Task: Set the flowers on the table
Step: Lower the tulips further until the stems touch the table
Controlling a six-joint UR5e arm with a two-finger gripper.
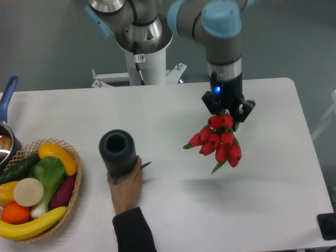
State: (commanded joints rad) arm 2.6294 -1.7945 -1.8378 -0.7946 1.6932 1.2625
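Note:
The flowers (218,142), a bunch of red tulips with green leaves, hang above the right middle of the white table (273,184), casting a faint shadow below. My gripper (227,116) is shut on the top of the bunch, pointing down at a slant; the stems are hidden behind the blooms and the fingers. The flowers do not touch the tabletop.
A dark grey ribbed cylinder vase (118,152) stands left of centre, steadied by a person's hand (127,186) reaching in from the front edge. A wicker basket (77,186) of vegetables and fruit sits at the left front. A pot with a blue handle (6,110) is at the far left.

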